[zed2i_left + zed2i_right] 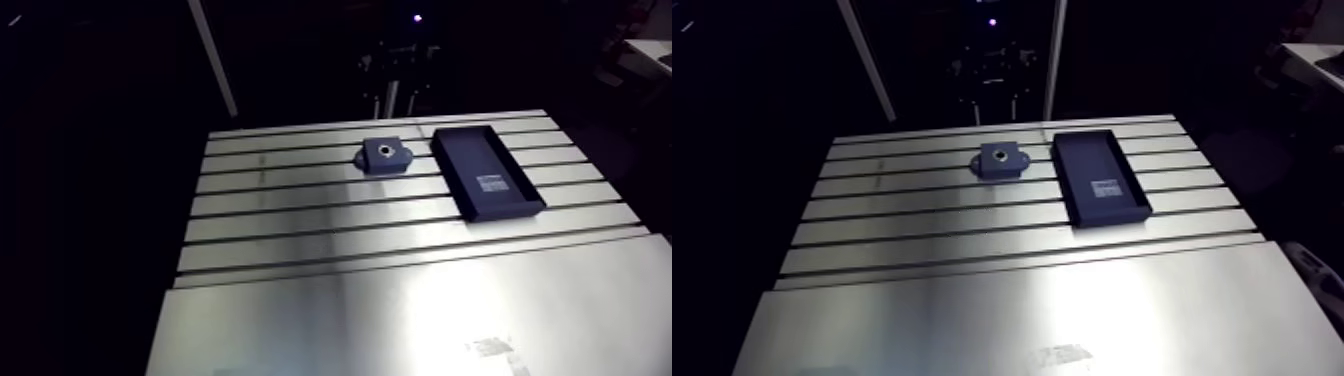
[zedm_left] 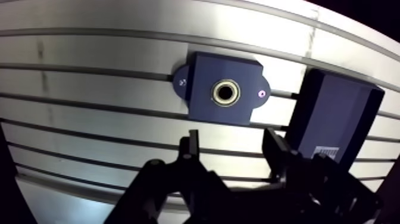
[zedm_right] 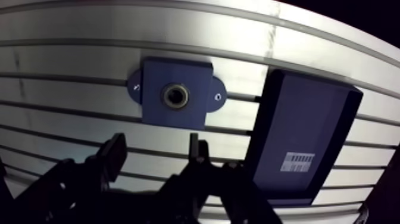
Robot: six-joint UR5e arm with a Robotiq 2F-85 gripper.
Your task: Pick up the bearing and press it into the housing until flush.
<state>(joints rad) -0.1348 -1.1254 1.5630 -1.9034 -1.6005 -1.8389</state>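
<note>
A dark blue housing (image 1: 384,156) with two mounting ears lies flat on the slotted table (image 1: 300,230). In the wrist view, a metallic bearing ring (image 2: 226,92) sits in the bore of the housing (image 2: 205,95), and it looks level with the top face. My gripper (image 2: 232,140) hangs above the table a little short of the housing. It is open, with nothing between its fingers (image 2: 191,143). The gripper shows dimly at the top of the arm view.
A dark rectangular tray (image 1: 487,170) with a small white label (image 2: 327,154) on its floor lies beside the housing. Smooth plate (image 1: 420,320) covers the table's near part.
</note>
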